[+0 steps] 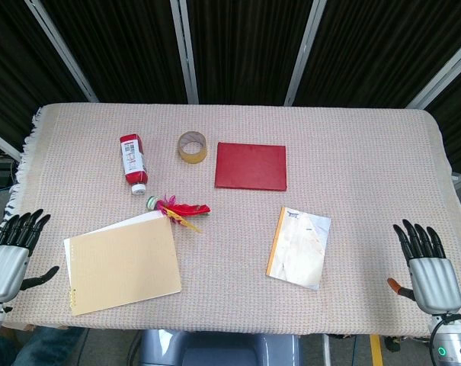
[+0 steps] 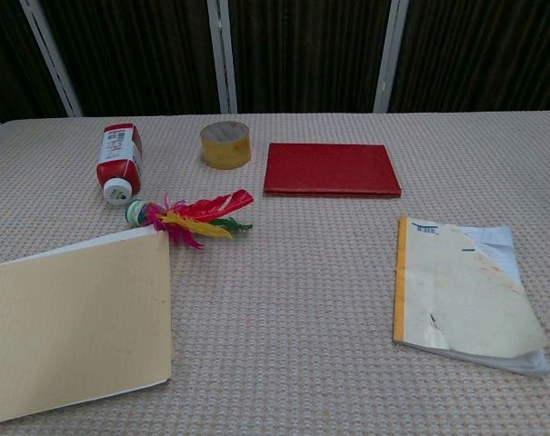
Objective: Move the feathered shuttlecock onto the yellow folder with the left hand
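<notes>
Head view: my left hand [image 1: 8, 259] rests at the table's near-left edge, fingers spread and holding nothing, and my right hand [image 1: 428, 267] lies likewise open and empty at the near-right edge; the feathered shuttlecock [image 1: 177, 207] lies on the woven cloth [image 1: 352, 145], just beside the far right corner of the yellow folder [image 1: 123, 263], so I judge the reach not yet begun. Chest view: neither hand shows; the shuttlecock's base [image 2: 136, 213] points left toward the red bottle [image 2: 118, 160], feathers trailing right, so my next move calls for carrying my left hand forward over the folder to grip it.
</notes>
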Robot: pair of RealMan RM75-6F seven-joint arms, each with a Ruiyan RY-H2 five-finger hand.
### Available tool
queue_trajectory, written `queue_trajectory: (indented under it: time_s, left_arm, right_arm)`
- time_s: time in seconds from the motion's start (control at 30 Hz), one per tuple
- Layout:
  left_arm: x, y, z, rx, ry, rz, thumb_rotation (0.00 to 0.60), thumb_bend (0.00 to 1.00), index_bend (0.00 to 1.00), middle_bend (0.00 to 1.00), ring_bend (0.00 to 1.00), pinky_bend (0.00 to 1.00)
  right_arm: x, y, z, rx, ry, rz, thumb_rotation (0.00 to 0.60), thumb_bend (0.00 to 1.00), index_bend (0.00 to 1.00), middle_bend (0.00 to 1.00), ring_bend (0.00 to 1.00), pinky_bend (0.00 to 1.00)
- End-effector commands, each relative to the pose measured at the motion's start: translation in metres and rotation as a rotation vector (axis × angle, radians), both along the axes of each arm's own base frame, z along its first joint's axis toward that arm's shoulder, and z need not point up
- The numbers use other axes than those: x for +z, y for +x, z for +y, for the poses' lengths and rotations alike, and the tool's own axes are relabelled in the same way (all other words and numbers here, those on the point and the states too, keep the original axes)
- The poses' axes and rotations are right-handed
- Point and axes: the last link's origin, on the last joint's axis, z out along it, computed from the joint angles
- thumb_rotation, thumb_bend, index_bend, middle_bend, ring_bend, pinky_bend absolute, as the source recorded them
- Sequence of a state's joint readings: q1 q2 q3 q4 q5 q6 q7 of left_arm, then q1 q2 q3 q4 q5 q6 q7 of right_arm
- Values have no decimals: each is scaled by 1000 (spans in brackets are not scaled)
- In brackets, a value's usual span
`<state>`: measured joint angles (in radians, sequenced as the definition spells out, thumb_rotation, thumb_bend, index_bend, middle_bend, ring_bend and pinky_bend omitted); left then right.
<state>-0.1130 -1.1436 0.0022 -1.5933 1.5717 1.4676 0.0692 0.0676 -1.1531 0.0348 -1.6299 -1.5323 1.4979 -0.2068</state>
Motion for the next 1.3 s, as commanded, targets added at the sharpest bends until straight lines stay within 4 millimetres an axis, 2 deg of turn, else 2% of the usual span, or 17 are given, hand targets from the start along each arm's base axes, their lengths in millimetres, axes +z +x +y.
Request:
queue_trajectory:
  time_s: [0.03, 0.13, 0.27, 0.37, 0.5, 0.63, 0.93, 1.07, 1.3]
  left_arm:
    - [-1, -1, 1, 16, -2, 4, 574, 175, 0, 0, 0, 0]
    - [-4, -2, 4, 29, -10, 5, 576, 175, 0, 0, 0, 0]
    - [-17, -2, 20, -8, -9, -52, 573, 192, 23, 0, 0, 0]
    - [-26, -1, 29, -58, 2, -81, 574, 197, 110, 0, 0, 0]
    - [-45, 9, 51, -141, 3, -137, 571, 212, 218, 0, 0, 0]
    - [-75, 28, 80, -181, -99, -170, 574, 224, 273, 0, 0, 0]
    - [-129, 81, 118, -296, -218, -158, 571, 240, 330, 0, 0, 0]
    - [-146, 97, 127, -330, -238, -165, 571, 250, 331, 0, 0, 0]
    - [-170, 111, 138, -339, -277, -136, 571, 253, 327, 0, 0, 0]
  right_arm:
    - [0, -1, -1, -9, 3, -3, 600, 23, 0, 0, 0, 0]
    - [1, -2, -1, -12, 5, -8, 600, 24, 0, 0, 0, 0]
    - [3, -2, -1, -13, 7, -24, 600, 24, 0, 0, 0, 0]
    - [1, 0, -1, -4, 18, -24, 600, 24, 0, 0, 0, 0]
    - [-2, -1, -3, -8, 33, -20, 600, 24, 0, 0, 0, 0]
    - [-7, -1, -7, -17, 51, -18, 600, 23, 0, 0, 0, 0]
    - [-2, -6, -17, -41, 35, -35, 600, 24, 0, 0, 0, 0]
    - [-1, -8, -19, -48, 34, -37, 600, 24, 0, 0, 0, 0]
    - [1, -8, -19, -51, 34, -49, 600, 24, 0, 0, 0, 0]
